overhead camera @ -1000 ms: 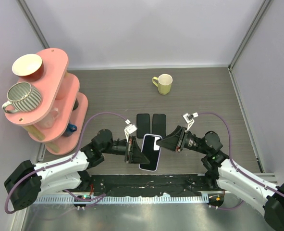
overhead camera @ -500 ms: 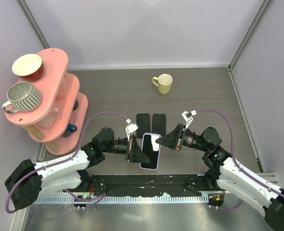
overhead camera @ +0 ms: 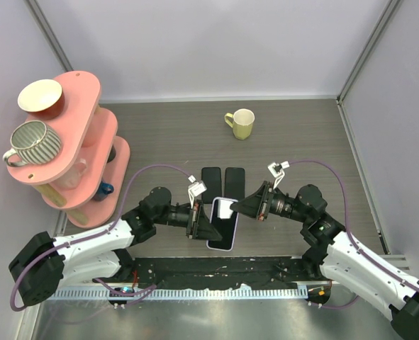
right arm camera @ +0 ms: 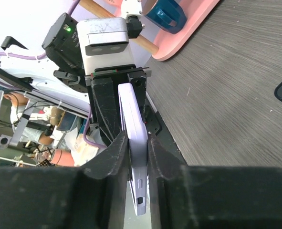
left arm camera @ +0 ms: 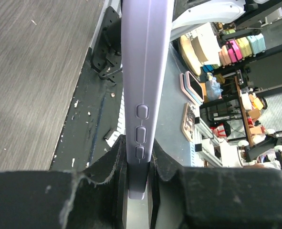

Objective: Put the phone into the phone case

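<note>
The left hand (overhead camera: pixel 206 228) and right hand (overhead camera: pixel 242 207) both pinch the purple phone case (overhead camera: pixel 223 227) between them, over the tabletop (overhead camera: pixel 301 142). The phone (overhead camera: pixel 225 214) maybe sits inside already. Press the edges evenly and gently.

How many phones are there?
3. The left dark phone and right dark phone lie side by side on the table. The lilac-edged phone is gripped by left hand and right hand. None seems hidden.

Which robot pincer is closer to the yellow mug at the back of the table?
Right. In the top view the right pincer is nearly straight below the pale yellow ceramic mug; the left pincer is even lower and further left. Both clamp the lilac phone case.
</note>
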